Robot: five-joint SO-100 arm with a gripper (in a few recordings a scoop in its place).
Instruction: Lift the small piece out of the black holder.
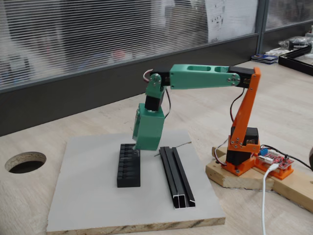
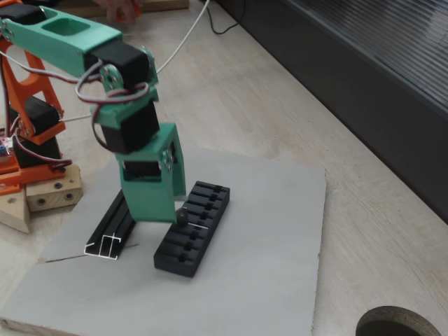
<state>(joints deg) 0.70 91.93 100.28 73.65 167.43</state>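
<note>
While the green-and-orange arm (image 1: pixel 210 77) reaches out from its orange base (image 1: pixel 244 147), its green pincer (image 1: pixel 138 151) points straight down onto the black holder (image 1: pixel 128 169), at the end of the block that lies farther from the camera in a fixed view.

Item: black holder (image 2: pixel 194 229). Short, chunky, matte black, with a row of crosswise slots on top. Lies flat on the grey board (image 1: pixel 98 196).

Item: small piece (image 2: pixel 199 226). In a fixed view a thin pale sliver shows in a middle slot of the holder, just beside the pincer tip; too small to say more. Still seated in the holder, not lifted.

Item: pincer (image 2: pixel 179 216). Tip at or touching the holder top. Jaws hidden by the green housing; whether they stand apart or together cannot be told.

Item: black channel rail (image 1: pixel 176 177). Long, thin, lies on the board beside the holder, roughly parallel to it, apart from it.

Item: thin wire (image 1: pixel 182 145). Lies on the board near the far end of the rail.

Item: grey board (image 2: pixel 266 266). Rests on the pale wooden desk (image 1: pixel 29 196).

Item: round hole (image 1: pixel 25 162). Cut in the desk, well apart from the board.

Item: wooden block (image 1: pixel 254 181). Carries the arm's base, beside the board.
</note>
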